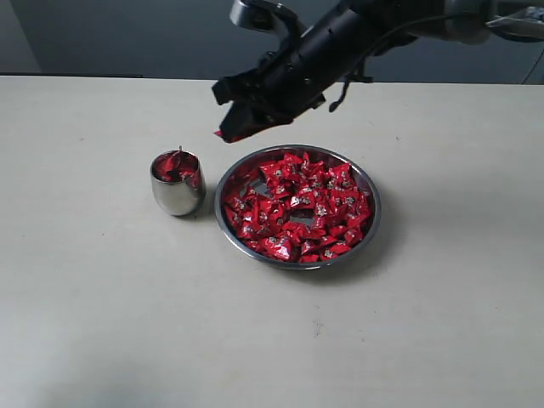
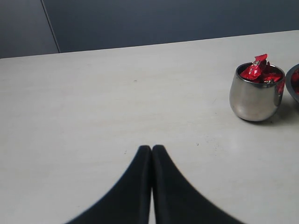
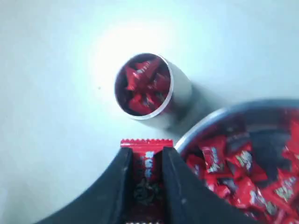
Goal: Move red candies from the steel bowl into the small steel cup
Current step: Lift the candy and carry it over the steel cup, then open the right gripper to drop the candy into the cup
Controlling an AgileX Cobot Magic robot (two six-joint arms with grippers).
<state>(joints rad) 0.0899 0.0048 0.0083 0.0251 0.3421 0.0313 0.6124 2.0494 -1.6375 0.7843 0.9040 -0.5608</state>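
My left arm lay outside the exterior view, the steel bowl [image 1: 240, 172] was cut off in both wrist views, and the red candy [image 3: 146, 145] I carried was mostly hidden between my fingers. My right arm slanted down from the upper right, with the right gripper [image 1: 229, 129] hanging by the bowl's rim on the side of the small steel cup [image 1: 176, 197], which held several red candies [image 1: 297, 208] like those heaped in the bowl. That gripper pinched the one candy flat, while my left gripper [image 2: 152, 148] was pressed together on nothing over the bare table [image 1: 102, 323].
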